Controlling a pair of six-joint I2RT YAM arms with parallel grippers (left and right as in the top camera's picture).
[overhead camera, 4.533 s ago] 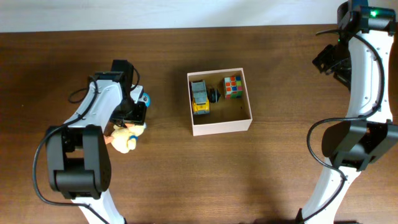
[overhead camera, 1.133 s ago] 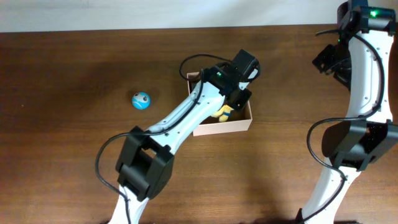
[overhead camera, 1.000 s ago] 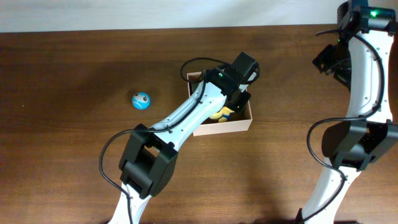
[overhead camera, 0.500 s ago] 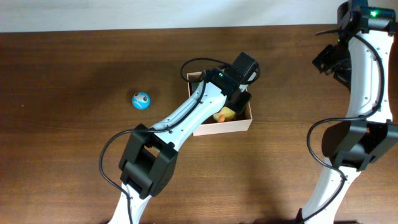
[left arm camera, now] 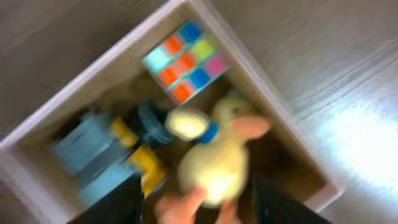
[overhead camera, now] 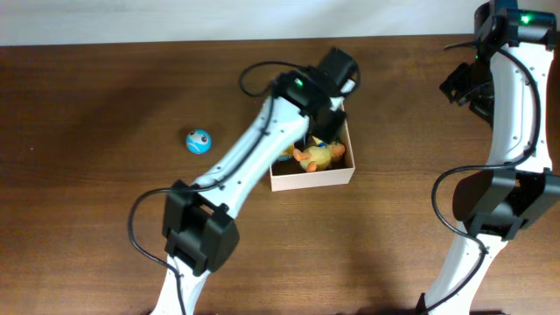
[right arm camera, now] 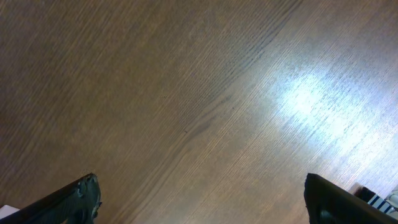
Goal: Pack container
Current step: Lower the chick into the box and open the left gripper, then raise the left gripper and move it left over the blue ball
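The container (overhead camera: pixel 311 182), a shallow white cardboard box with a tan inside, sits mid-tabletop (overhead camera: pixel 105 219) and holds a yellow plush duck (left arm camera: pixel 217 155), a colour cube (left arm camera: pixel 185 59) and a blue-and-yellow toy truck (left arm camera: pixel 102 158). The left fingers (left arm camera: pixel 115 202) hang over it, spread apart either side of the duck's feet and gripping nothing. A small blue ball (overhead camera: pixel 199 140) lies well apart from the box, and the right fingers (right arm camera: pixel 78 199) stand wide apart and empty over bare wood.

A dark brown wooden table (overhead camera: pixel 87 219) with fine grain fills the overhead view. 1 pale strip (overhead camera: pixel 175 17), wall or floor, runs along its far edge. Ahead of the right gripper (right arm camera: pixel 202 196), slightly to its right, a bright patch of glare (right arm camera: pixel 305 99) lies on the wood.
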